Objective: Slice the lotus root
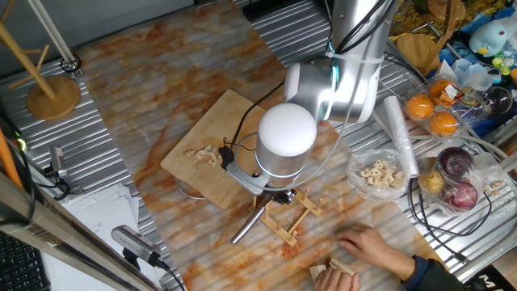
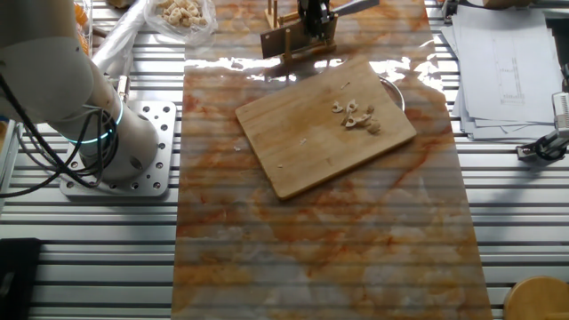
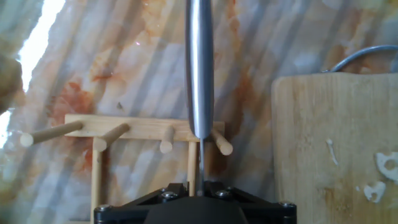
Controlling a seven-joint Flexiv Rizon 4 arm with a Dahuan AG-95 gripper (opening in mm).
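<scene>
No readable writing anywhere. Lotus root (image 2: 357, 116) fragments lie on the cutting board (image 2: 311, 142). The hand view shows the knife (image 3: 199, 74) standing between the pegs of the wooden rack (image 3: 124, 134) beside that board, its blade gripped by the gripper (image 3: 200, 186).

Bright, glare top-left, sharp pics

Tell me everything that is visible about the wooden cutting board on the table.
The wooden cutting board is a pale, rectangular slab lying flat on the marbled orange table cover, turned at an angle to its edges. Small cream lotus root pieces sit in a cluster near one end, with a few crumbs scattered elsewhere. A round metal object shows partly under one corner. The claw is off the board, beside a wooden rack.
</scene>
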